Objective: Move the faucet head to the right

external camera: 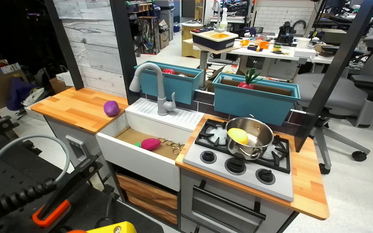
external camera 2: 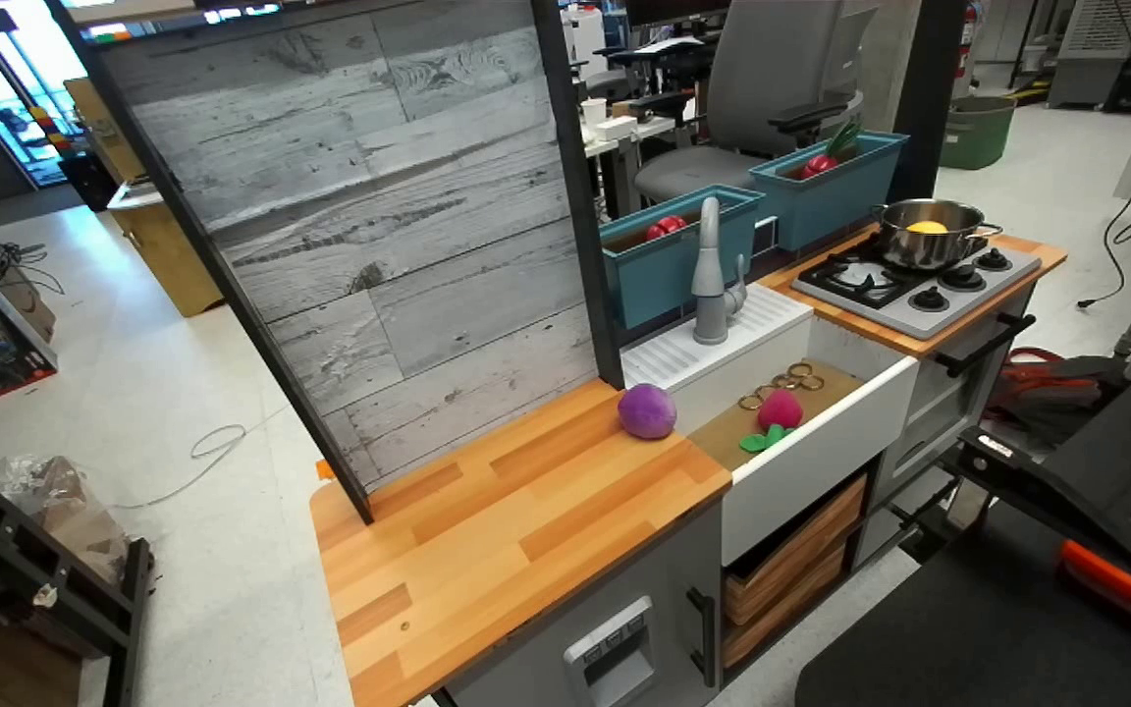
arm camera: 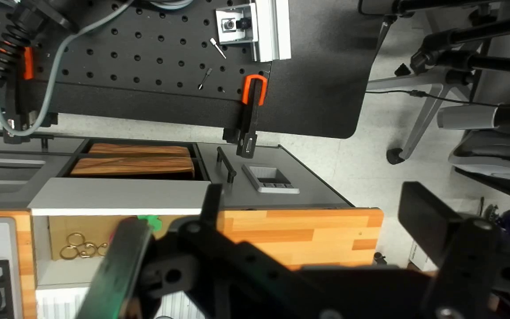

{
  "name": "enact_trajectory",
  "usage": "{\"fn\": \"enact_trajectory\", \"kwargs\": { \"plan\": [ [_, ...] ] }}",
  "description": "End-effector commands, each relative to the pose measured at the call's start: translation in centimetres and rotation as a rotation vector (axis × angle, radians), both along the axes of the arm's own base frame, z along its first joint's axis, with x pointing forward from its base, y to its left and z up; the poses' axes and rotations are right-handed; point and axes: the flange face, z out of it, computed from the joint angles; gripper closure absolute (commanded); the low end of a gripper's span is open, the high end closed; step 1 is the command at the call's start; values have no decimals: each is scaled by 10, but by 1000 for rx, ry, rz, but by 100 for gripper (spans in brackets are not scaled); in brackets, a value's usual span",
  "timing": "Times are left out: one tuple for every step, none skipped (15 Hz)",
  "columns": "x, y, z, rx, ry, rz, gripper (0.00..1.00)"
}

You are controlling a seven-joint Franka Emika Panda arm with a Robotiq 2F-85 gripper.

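Note:
The faucet head [external camera: 160, 81] is a grey arched gooseneck spout standing on the white ridged ledge behind the sink. In an exterior view its downturned tip points to the left, beside the dark post. In an exterior view the spout [external camera 2: 709, 265] is seen nearly end-on. Its small lever handle [external camera: 170, 104] sits at the base on the other side. My gripper [arm camera: 317, 208] shows only in the wrist view. Its two black fingers are wide apart with nothing between them, above the wooden counter's end. The spout is not recognisable in the wrist view.
The sink [external camera: 138, 161] holds a pink toy [external camera: 151, 144] and gold rings [external camera: 173, 147]. A purple ball [external camera: 111, 108] lies on the wooden counter [external camera: 76, 106]. Teal planters [external camera: 170, 87] stand behind the faucet. A dark post [external camera: 125, 48] rises beside it. A steel pot [external camera: 261, 127] sits on the stove.

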Motion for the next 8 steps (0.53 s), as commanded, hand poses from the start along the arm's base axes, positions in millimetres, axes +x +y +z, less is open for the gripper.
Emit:
{"fn": "enact_trajectory", "kwargs": {
  "plan": [
    [0, 0, 1, 0, 1, 0, 0],
    [0, 0, 1, 0, 1, 0, 0],
    [0, 0, 1, 0, 1, 0, 0],
    [7, -1, 0, -1, -7, -14, 0],
    [14, -3, 0, 3, -11, -24, 0],
    [19, -5, 2, 11, -18, -38, 0],
    [28, -8, 2, 31, -31, -67, 0],
    [36, -10, 2, 44, -36, -95, 0]
  ]
}}
